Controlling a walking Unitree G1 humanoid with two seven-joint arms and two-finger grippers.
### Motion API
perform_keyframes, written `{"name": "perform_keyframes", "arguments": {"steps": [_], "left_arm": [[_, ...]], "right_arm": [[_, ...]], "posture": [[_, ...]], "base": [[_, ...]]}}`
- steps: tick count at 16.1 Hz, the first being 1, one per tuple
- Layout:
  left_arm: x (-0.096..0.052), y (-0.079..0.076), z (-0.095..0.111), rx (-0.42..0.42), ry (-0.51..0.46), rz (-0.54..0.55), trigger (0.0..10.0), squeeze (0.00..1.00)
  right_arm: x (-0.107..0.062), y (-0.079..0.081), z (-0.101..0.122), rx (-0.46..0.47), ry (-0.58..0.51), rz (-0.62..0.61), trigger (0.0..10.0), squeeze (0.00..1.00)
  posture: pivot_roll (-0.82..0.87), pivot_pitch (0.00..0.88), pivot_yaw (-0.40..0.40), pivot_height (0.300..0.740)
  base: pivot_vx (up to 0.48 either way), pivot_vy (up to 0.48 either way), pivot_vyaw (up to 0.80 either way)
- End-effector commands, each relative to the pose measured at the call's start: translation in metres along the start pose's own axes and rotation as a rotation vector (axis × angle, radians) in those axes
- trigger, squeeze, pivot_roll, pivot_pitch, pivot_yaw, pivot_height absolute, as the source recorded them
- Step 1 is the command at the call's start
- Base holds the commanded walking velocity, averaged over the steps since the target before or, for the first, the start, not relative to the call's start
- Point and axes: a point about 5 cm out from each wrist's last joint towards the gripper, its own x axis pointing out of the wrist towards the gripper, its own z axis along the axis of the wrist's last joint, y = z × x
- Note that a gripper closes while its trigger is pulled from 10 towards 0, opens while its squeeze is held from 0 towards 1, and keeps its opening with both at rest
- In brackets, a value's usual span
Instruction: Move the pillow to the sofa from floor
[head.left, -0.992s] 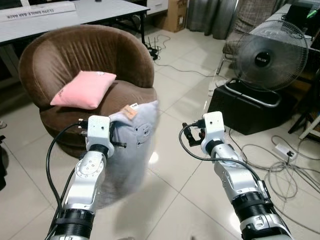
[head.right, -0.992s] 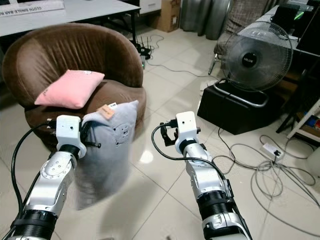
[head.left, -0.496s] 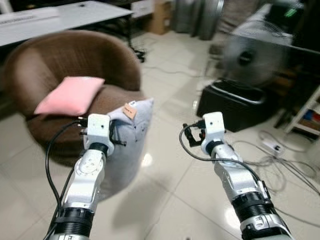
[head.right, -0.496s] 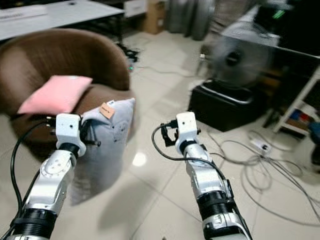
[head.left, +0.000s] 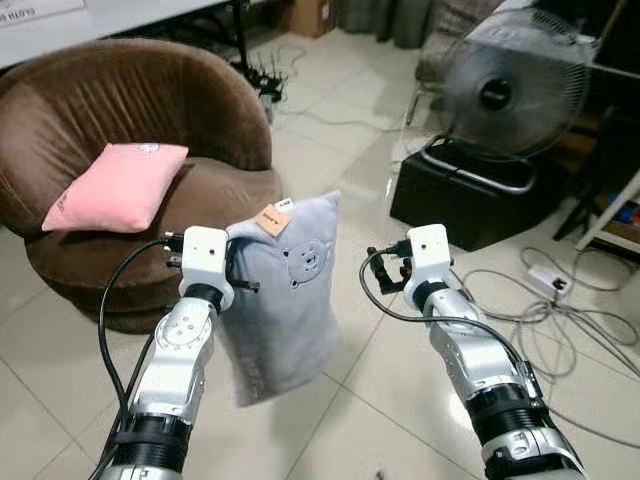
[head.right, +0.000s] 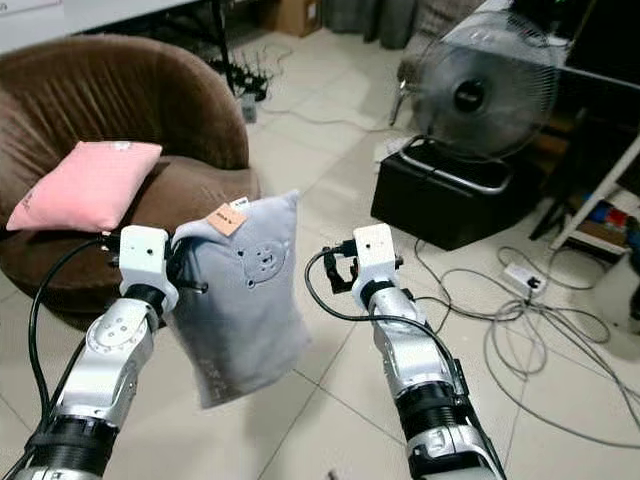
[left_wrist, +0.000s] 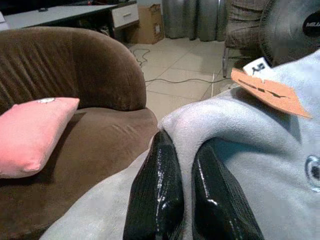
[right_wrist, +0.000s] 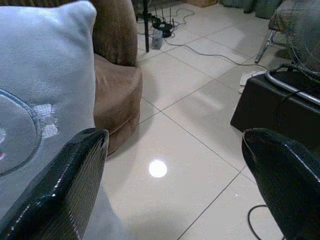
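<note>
A grey pillow (head.left: 290, 290) with an orange tag hangs above the tiled floor. My left gripper (left_wrist: 184, 150) is shut on a fold near its top corner. The brown round sofa (head.left: 130, 100) stands just beyond and to the left, with a pink pillow (head.left: 115, 187) lying on its seat. My right gripper (right_wrist: 175, 150) is open and holds nothing. It hovers at the same height to the right of the grey pillow, a short gap away from it.
A standing fan (head.left: 515, 85) sits on a black box (head.left: 470, 205) to the right. Loose cables (head.left: 570, 320) and a power strip (head.left: 553, 283) lie on the floor beyond my right arm. A white table edge (head.left: 60, 15) runs behind the sofa.
The camera has shifted, so the sofa now sits further left in the picture. The grey pillow stays held and its lower end has swung rightward. The right gripper remains open.
</note>
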Motion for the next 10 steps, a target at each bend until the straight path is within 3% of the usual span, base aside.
{"name": "perform_keyframes", "arguments": {"steps": [1, 5, 10], "left_arm": [[0.0038, 0.0018, 0.0156, 0.007, -0.076, 0.002, 10.0, 0.0], [0.0033, 0.0018, 0.0168, 0.01, -0.084, 0.0, 10.0, 0.0], [0.0046, 0.0026, 0.0185, 0.034, -0.088, -0.027, 10.0, 0.0]], "right_arm": [[0.0014, 0.0025, 0.0028, -0.006, -0.009, 0.012, 10.0, 0.0], [0.001, 0.0022, 0.0027, -0.004, -0.01, 0.011, 10.0, 0.0], [0.0013, 0.0018, 0.0009, 0.024, -0.011, -0.017, 10.0, 0.0]], "posture": [[0.07, 0.0, 0.004, 0.74], [0.08, 0.0, 0.003, 0.74], [0.07, 0.0, 0.029, 0.74]], "base": [[0.442, 0.0, 0.66], [0.478, 0.0, 0.8], [0.48, 0.0, 0.0]]}}
